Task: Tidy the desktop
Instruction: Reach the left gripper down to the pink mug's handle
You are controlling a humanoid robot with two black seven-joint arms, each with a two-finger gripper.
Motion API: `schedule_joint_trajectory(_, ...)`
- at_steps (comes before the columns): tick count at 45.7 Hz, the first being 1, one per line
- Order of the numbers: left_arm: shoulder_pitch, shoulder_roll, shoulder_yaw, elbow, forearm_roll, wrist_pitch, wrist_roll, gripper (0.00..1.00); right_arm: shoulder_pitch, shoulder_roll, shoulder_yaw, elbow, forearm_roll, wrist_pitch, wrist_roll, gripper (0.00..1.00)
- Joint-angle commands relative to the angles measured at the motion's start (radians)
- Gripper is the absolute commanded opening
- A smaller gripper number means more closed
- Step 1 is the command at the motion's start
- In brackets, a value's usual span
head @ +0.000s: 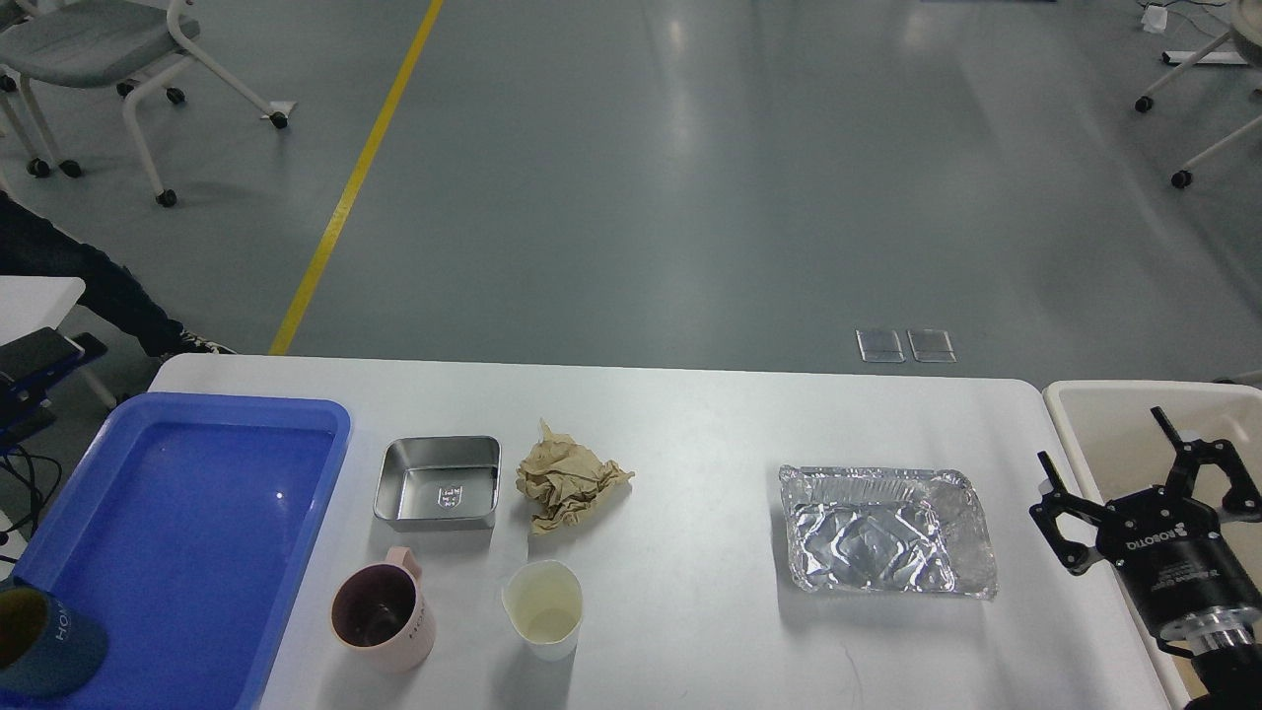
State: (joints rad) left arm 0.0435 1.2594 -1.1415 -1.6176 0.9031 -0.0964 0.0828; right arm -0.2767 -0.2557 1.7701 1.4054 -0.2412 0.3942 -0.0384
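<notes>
The white desktop (690, 424) holds a square steel dish (436, 483), a crumpled brown paper (567, 485), a pink mug (383, 611), a white paper cup (541, 608) and a foil tray (882, 532). A blue tray (177, 513) lies at its left end, with a teal mug (44, 641) in its near left corner. My right gripper (1099, 437) is open and empty, over the left rim of the beige bin (1114, 394), to the right of the foil tray. My left gripper is partly in view; its fingers show at the left edge.
A small white side table (35, 296) and a person's leg (89, 276) are at the far left. Office chairs (99, 39) stand on the grey floor beyond the desk, by a yellow floor line (345, 197).
</notes>
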Motion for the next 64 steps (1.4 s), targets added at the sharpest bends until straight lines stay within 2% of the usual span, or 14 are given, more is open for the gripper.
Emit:
schedule_joint_trajectory(1,0.001,0.031,0.025,-0.038,0.076,-0.015,-0.001,0.96,-0.010,0.001,0.000,0.000,-0.012,0.000,-0.002,1.00)
schedule_joint_trajectory(9,0.007,0.051,0.054,-0.039,0.103,-0.084,-0.017,0.96,-0.007,0.000,0.000,0.001,-0.012,-0.003,-0.003,1.00)
schedule_joint_trajectory(15,-0.002,0.028,0.088,-0.039,0.175,-0.092,-0.017,0.96,-0.004,0.001,0.000,0.001,-0.012,-0.006,-0.003,1.00)
schedule_joint_trajectory(22,-0.030,-0.043,0.129,-0.038,0.211,-0.111,-0.015,0.96,0.002,0.003,0.000,0.003,-0.012,-0.015,-0.003,1.00)
schedule_joint_trajectory(30,-0.106,-0.118,0.213,-0.030,0.319,-0.192,-0.015,0.96,0.004,0.004,-0.001,0.003,-0.012,-0.017,-0.003,1.00)
schedule_joint_trajectory(46,-0.263,-0.276,0.489,0.024,0.451,-0.192,0.000,0.96,-0.004,0.000,0.000,0.003,-0.012,-0.017,-0.003,1.00)
schedule_joint_trajectory(64,-0.336,-0.321,0.621,0.062,0.455,-0.195,0.000,0.96,-0.006,-0.002,-0.001,0.001,-0.012,-0.017,-0.003,1.00)
